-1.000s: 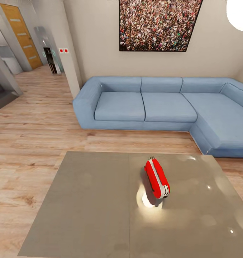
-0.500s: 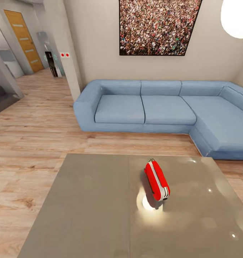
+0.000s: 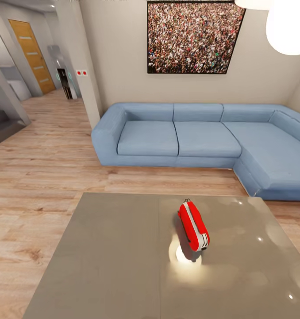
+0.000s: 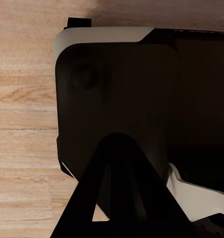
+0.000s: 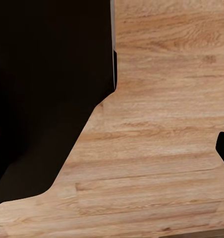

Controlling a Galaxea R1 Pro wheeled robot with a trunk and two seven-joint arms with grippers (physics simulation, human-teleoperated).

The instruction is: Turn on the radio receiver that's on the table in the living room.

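The red radio receiver [image 3: 194,226] with its white edge band stands on edge on the glossy grey table [image 3: 110,261], right of the table's middle, above a bright reflection. Its thin loop handle points toward the sofa; I cannot see the dial or the grille from here. In the left wrist view, my left gripper [image 4: 119,144] is a dark wedge against my black and white base, over wood floor. In the right wrist view, a dark part of my right arm [image 5: 42,99] hangs over the plank floor. I cannot make out how either gripper's jaws stand.
A blue L-shaped sofa [image 3: 198,137] runs behind the table and down the right side, with a strip of wood floor [image 3: 48,168] between. A framed crowd photo [image 3: 194,35] hangs above it and a white dome lamp [image 3: 289,24] at upper right. A hallway with an orange door [image 3: 30,55] opens at far left.
The whole head picture has slid down a little, showing more of the lamp and wall: the camera moved. The radio stays in the same place on the table.
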